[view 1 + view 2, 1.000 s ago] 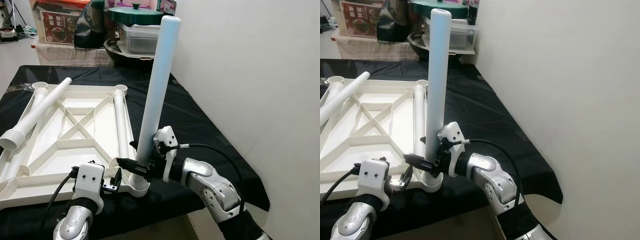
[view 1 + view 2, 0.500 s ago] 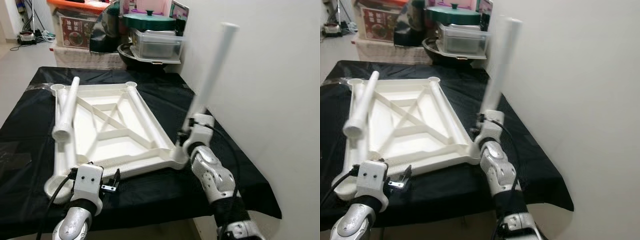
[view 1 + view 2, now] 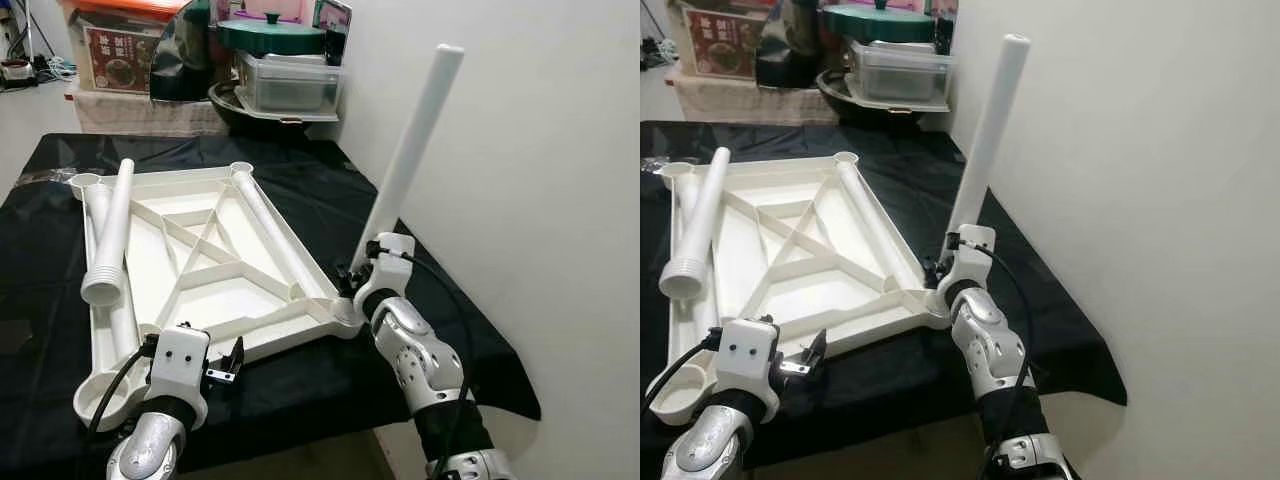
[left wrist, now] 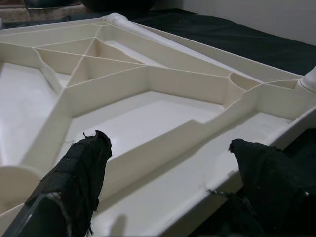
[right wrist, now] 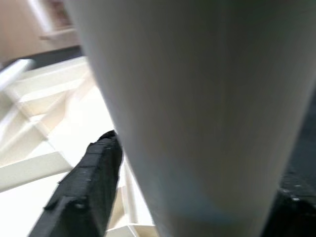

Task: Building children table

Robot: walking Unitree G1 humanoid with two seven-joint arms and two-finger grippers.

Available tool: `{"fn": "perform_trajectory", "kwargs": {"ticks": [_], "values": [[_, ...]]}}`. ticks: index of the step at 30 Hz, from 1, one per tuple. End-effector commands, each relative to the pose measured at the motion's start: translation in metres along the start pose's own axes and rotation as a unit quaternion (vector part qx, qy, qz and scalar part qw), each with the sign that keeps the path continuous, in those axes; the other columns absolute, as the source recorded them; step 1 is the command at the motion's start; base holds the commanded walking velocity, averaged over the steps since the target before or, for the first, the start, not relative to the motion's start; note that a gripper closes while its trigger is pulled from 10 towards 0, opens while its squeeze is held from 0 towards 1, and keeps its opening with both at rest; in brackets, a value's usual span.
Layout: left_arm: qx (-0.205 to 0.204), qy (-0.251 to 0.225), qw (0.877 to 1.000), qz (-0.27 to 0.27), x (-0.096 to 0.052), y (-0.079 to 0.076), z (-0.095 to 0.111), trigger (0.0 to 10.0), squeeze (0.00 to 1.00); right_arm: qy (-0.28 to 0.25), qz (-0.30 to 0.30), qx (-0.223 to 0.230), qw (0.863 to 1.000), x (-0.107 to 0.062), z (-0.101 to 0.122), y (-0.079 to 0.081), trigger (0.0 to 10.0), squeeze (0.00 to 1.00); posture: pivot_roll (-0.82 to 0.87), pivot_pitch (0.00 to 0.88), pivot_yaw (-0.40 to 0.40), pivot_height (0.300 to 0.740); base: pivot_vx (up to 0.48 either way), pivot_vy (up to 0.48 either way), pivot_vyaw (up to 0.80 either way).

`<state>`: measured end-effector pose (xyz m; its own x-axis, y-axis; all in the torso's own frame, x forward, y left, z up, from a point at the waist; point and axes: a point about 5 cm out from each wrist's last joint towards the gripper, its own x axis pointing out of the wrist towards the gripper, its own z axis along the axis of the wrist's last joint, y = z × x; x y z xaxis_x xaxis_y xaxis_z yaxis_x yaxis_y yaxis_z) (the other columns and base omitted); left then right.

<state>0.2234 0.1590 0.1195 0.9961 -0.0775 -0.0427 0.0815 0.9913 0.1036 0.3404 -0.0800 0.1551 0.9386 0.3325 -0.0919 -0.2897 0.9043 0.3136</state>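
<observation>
Right pincer (image 3: 352, 283) gripping table leg (image 3: 408, 155), tabletop (image 3: 205, 262) corner socket

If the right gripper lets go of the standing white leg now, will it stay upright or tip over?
The leg leans away from the corner socket of the tabletop, so it would probably tip. Being a smooth round tube, it would likely roll. The right gripper holds its base.
</observation>
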Motion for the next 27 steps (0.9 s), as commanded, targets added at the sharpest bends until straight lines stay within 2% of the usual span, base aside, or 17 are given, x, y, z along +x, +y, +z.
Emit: {"fn": "perform_trajectory", "kwargs": {"ticks": [1,2,3,4,5,6,7,9,10,12,14,18,20,24,25,26,27], "values": [[0.006,0.005,1.000,-0.006,0.000,-0.001,-0.002,10.0,0.00,-0.004,0.083,-0.005,0.997,-0.001,0.005,0.021,10.0,1.00,0.17,0.000,-0.171,0.740,0.000,0.000,0.00],[0.006,0.005,1.000,-0.006,0.000,-0.001,-0.003,10.0,0.00,-0.003,0.116,-0.010,0.993,-0.003,0.007,0.026,10.0,1.00,0.17,0.000,-0.170,0.740,0.000,0.000,0.00],[0.006,0.005,1.000,-0.006,0.000,-0.001,-0.003,10.0,0.00,-0.003,0.116,-0.010,0.993,-0.003,0.007,0.026,10.0,1.00,0.17,0.000,-0.170,0.740,0.000,0.000,0.00],[0.007,0.005,1.000,-0.006,0.000,-0.001,-0.003,10.0,0.00,-0.011,0.189,-0.018,0.982,-0.010,0.010,0.034,10.0,0.00,0.18,0.000,-0.169,0.740,0.000,0.000,0.00],[0.007,0.005,1.000,-0.006,0.000,-0.001,-0.003,10.0,0.00,-0.016,0.225,-0.021,0.974,-0.013,0.012,0.038,10.0,0.00,0.18,0.000,-0.169,0.740,0.000,0.000,0.00],[0.007,0.005,1.000,-0.007,0.000,-0.001,-0.003,10.0,0.00,-0.014,0.297,-0.031,0.954,-0.022,0.013,0.045,10.0,0.00,0.18,0.000,-0.171,0.740,0.000,0.000,0.00],[0.007,0.005,1.000,-0.007,0.000,-0.001,-0.003,10.0,0.00,-0.014,0.297,-0.031,0.954,-0.022,0.013,0.045,10.0,0.00,0.18,0.000,-0.171,0.740,0.000,0.000,0.00],[0.007,0.005,1.000,-0.007,0.000,-0.001,-0.003,10.0,0.00,-0.003,0.347,-0.039,0.937,-0.029,0.011,0.050,10.0,0.00,0.18,0.000,-0.171,0.740,0.000,0.000,0.00],[0.008,0.005,1.000,-0.006,0.000,-0.001,-0.003,10.0,0.00,0.009,0.379,-0.061,0.923,-0.033,0.005,0.051,10.0,0.00,0.18,0.000,-0.171,0.740,0.000,0.000,0.00],[0.009,0.004,1.000,-0.005,0.000,-0.001,-0.003,10.0,0.00,0.019,0.385,-0.071,0.920,-0.032,0.000,0.050,10.0,0.00,0.19,0.000,-0.181,0.740,0.000,0.000,0.00],[0.010,0.004,1.000,-0.004,0.000,0.000,-0.003,10.0,0.00,0.028,0.378,-0.076,0.922,-0.030,-0.006,0.049,9.9,0.00,0.19,0.000,-0.181,0.740,0.000,0.000,0.00],[0.010,0.004,1.000,-0.004,0.000,0.000,-0.003,10.0,0.00,0.032,0.378,-0.078,0.922,-0.029,-0.008,0.049,9.9,0.00,0.19,0.000,-0.183,0.740,0.000,0.000,0.00],[0.010,0.004,1.000,-0.002,-0.001,0.000,-0.002,10.0,0.00,0.037,0.367,-0.075,0.926,-0.027,-0.011,0.047,0.0,0.00,0.20,0.000,-0.185,0.740,0.000,0.000,0.00],[0.010,0.003,1.000,0.000,-0.001,0.000,-0.001,10.0,0.00,0.051,0.338,-0.068,0.937,-0.022,-0.015,0.042,0.0,0.00,0.20,0.000,-0.184,0.740,0.000,0.000,0.00],[0.010,0.004,1.000,0.000,-0.001,0.000,-0.001,10.0,0.00,0.060,0.283,-0.077,0.954,-0.014,-0.016,0.034,0.0,0.00,0.19,0.000,-0.182,0.740,0.000,0.000,0.00],[0.010,0.004,1.000,0.000,-0.001,0.000,-0.001,10.0,0.00,0.060,0.283,-0.077,0.954,-0.014,-0.016,0.034,0.0,0.00,0.19,0.000,-0.182,0.740,0.000,0.000,0.00],[0.010,0.004,1.000,-0.001,-0.001,0.000,-0.001,10.0,0.00,0.077,0.119,-0.056,0.988,0.000,-0.019,0.008,0.0,0.00,0.19,0.000,-0.182,0.740,0.000,0.000,0.00]]}}
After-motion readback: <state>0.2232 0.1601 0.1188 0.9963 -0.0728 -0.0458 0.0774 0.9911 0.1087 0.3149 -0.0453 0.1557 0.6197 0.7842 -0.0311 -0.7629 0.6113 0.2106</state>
